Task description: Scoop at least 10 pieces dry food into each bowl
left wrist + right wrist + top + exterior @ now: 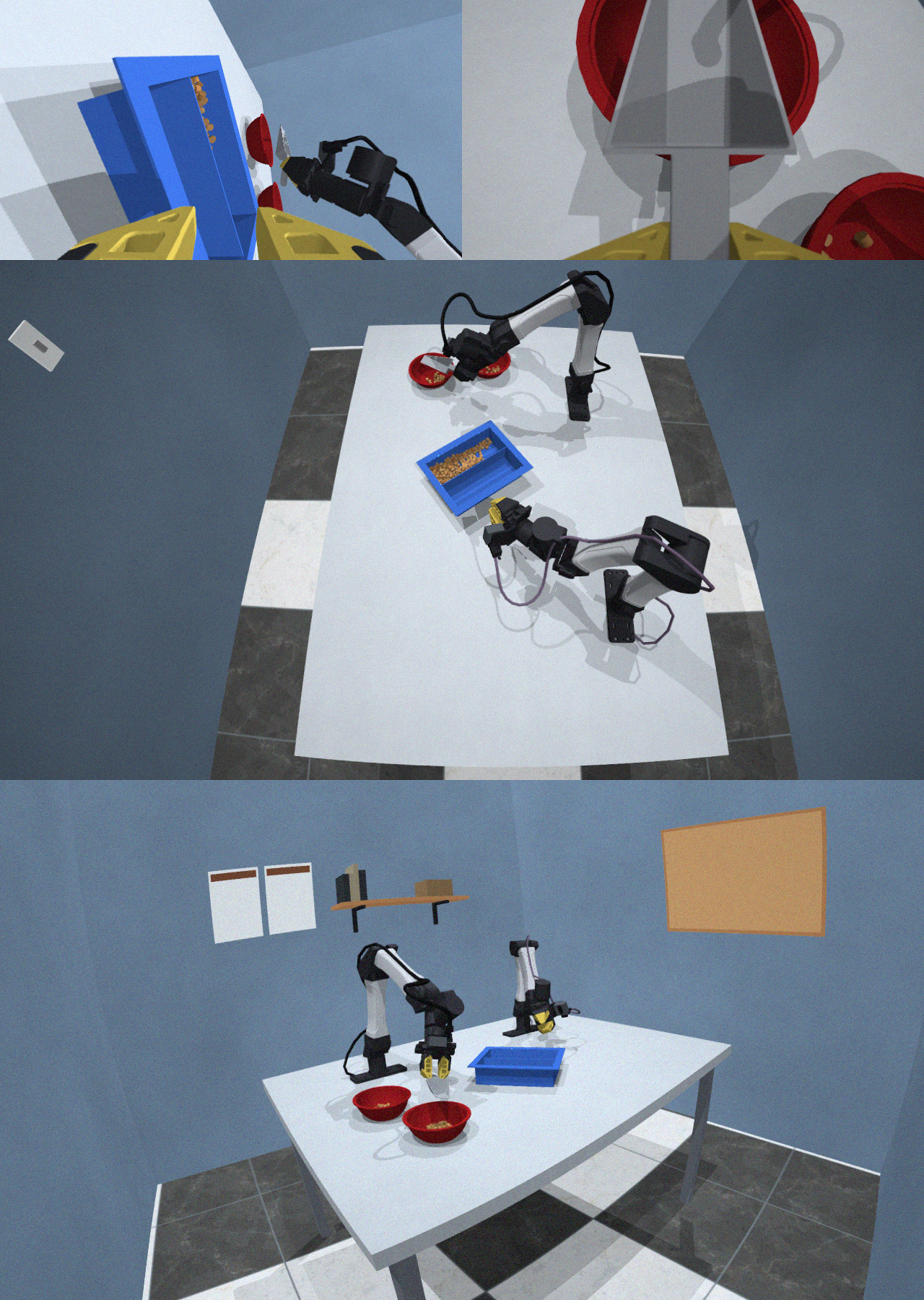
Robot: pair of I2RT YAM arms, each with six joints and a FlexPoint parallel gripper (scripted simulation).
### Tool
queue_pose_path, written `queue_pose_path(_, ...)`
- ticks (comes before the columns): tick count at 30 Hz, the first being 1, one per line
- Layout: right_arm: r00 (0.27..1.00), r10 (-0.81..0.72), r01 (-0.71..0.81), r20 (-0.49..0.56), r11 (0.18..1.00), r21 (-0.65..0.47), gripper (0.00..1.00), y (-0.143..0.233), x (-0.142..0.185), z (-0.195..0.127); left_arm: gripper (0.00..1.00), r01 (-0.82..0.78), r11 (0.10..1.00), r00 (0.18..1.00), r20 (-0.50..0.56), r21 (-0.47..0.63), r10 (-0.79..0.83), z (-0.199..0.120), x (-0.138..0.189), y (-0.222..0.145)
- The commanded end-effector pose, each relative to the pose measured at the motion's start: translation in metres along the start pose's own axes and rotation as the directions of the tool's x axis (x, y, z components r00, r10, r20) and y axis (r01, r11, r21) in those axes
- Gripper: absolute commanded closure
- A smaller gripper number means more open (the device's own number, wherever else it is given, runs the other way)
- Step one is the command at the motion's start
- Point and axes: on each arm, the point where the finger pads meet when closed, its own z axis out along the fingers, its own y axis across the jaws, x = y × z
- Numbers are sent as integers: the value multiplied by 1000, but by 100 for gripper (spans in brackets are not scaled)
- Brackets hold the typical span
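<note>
The blue box (pixel 439 485) (pixel 517 1075) (pixel 162 68) stands on the table. Brown food (pixel 452 465) (pixel 202 97) lies in its far compartment; the near one looks empty. My left gripper (pixel 496 510) (pixel 544 1022) (pixel 226 217) is open, with nothing between its fingers, beside the box's near right side. My right gripper (pixel 435 1070) (pixel 699 233) is shut on the handle of the grey scoop (pixel 437 362) (pixel 441 1087) (pixel 283 144) (pixel 696 108). The empty scoop hangs above one red bowl (pixel 437 1137) (pixel 257 141) (pixel 586 54). A second red bowl (pixel 381 1113) (pixel 866 178) stands beside it. Both are upright and hold several pieces.
The white table (pixel 388 615) (pixel 613 1090) has free room in front of the box and left of my left arm in the top view. The right arm reaches over the second bowl and partly hides it there. A shelf (pixel 400 902) hangs on the wall behind.
</note>
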Motion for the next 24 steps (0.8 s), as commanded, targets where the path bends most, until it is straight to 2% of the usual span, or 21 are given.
queue_pose_path(1,998,30,-30,61,1000,-6,100,-2,-19,-9,72,-140,989,987,76,-37,143,0,-33,-16)
queue_pose_path(8,998,30,-30,61,1000,-6,100,-2,-19,-9,72,-298,950,935,172,-94,311,-11,-79,-41)
queue_pose_path(11,998,30,-30,61,1000,-6,100,-2,-19,-9,72,-316,942,927,175,-111,331,-11,-83,-40)
queue_pose_path(24,998,30,-30,61,1000,-6,100,-2,-19,-9,72,-540,794,743,286,-279,606,-56,-158,-92)
